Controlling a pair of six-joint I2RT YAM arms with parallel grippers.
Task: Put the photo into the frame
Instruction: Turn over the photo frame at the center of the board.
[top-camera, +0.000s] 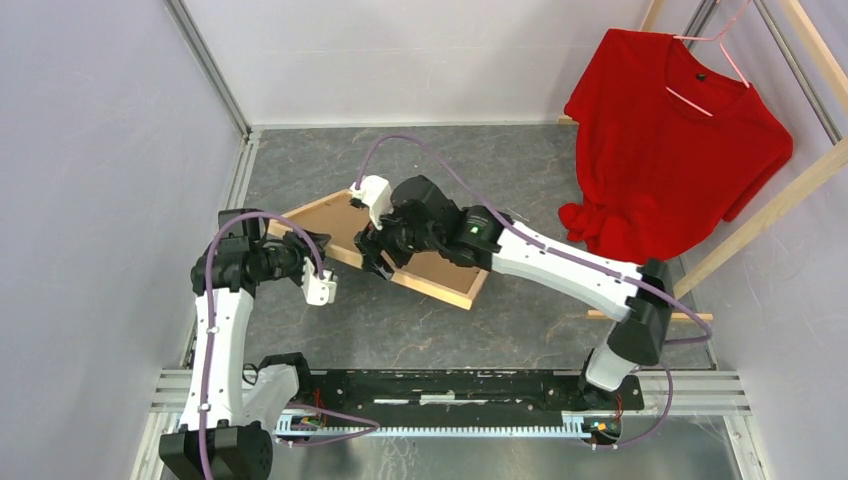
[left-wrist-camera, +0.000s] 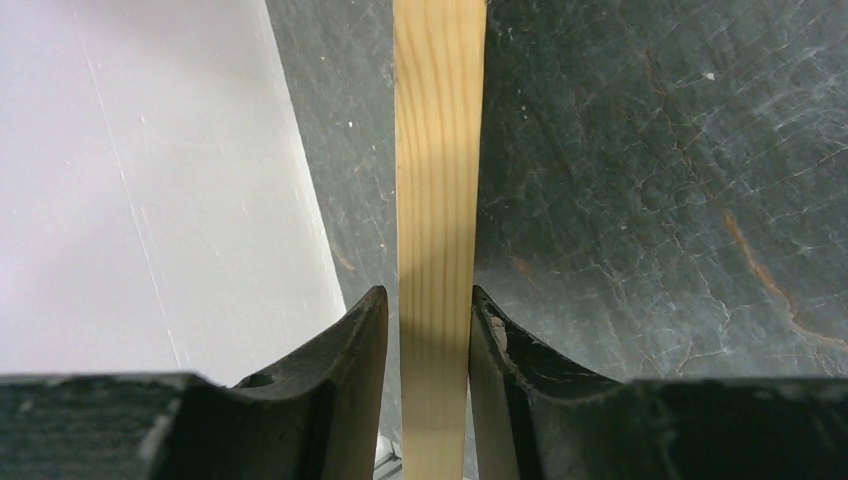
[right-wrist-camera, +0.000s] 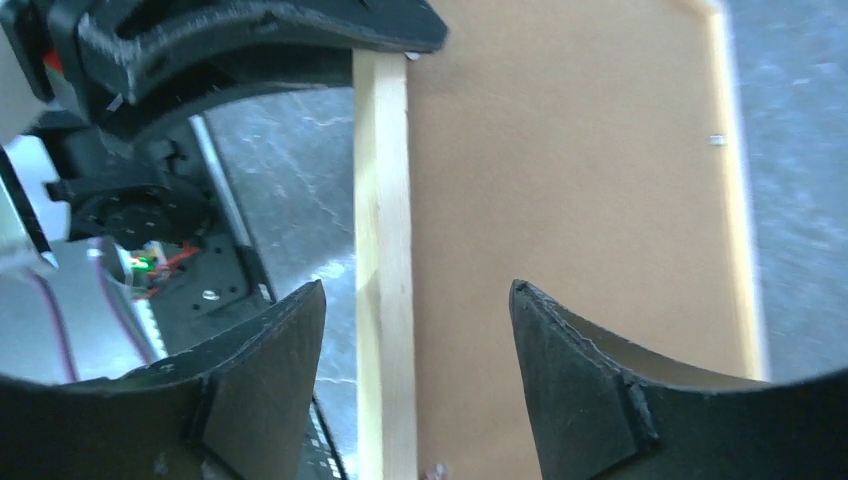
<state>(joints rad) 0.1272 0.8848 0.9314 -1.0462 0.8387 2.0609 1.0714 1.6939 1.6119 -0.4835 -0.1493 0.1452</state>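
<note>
Dark marbled table (top-camera: 500, 160), wooden frame (top-camera: 435, 275) held above it, back up

Pale grained wood frame (left-wrist-camera: 437, 200), matt brown fibreboard back (right-wrist-camera: 570, 200)

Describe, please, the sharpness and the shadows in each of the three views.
Top external view: sharp and evenly lit, only soft shadows on the table. Left wrist view: the rail of the frame is sharp but shaded near the left gripper. Right wrist view: the frame's brown back is blurred, its far rail washed pale, and the bottom corners are dark.
</note>
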